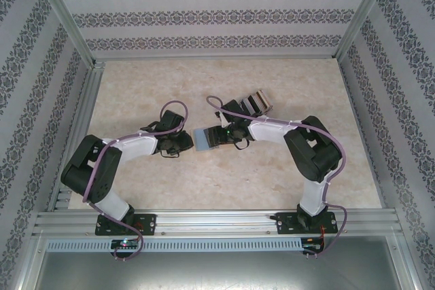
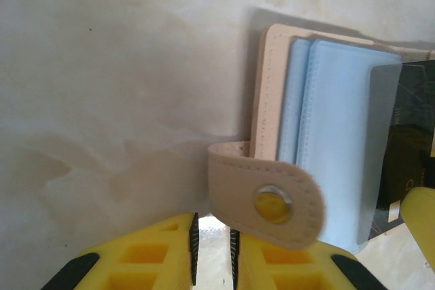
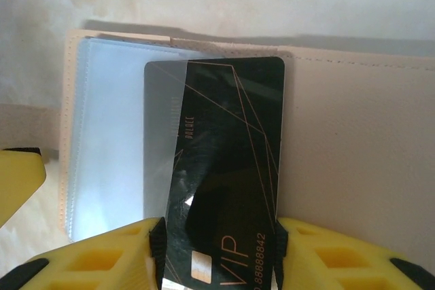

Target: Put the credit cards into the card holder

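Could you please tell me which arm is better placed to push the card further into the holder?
Right. The right gripper holds the black VIP card, already partly under a clear sleeve of the card holder. The left gripper sits beside the holder's snap strap.

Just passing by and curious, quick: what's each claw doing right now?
Left gripper: jaws nearly together at the card holder's strap; can't tell if it's pinching it.
Right gripper: closed on the black card.
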